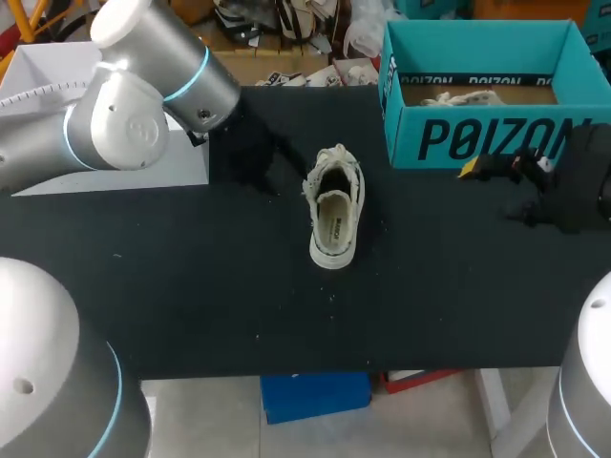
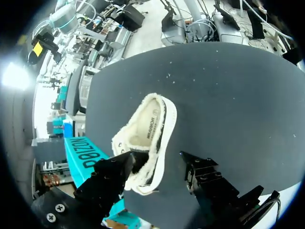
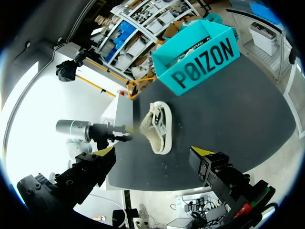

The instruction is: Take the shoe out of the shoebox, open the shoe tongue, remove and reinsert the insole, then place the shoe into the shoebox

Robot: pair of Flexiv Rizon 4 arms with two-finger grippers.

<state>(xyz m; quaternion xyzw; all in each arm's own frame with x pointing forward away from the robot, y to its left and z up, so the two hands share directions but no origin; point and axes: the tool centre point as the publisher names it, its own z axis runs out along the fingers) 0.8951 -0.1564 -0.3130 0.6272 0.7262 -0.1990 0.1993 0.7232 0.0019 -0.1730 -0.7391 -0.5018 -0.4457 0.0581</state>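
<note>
Shoe lies just ahead of spread left tool, seemingly untouched.

white shoe lies on dark table, just ahead of spread pincer.

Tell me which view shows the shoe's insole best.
The left wrist view: the insole faces the camera close up, just ahead of the left gripper. The head view shows it small, from above. The right wrist view shows the shoe from afar, insole unclear.
</note>
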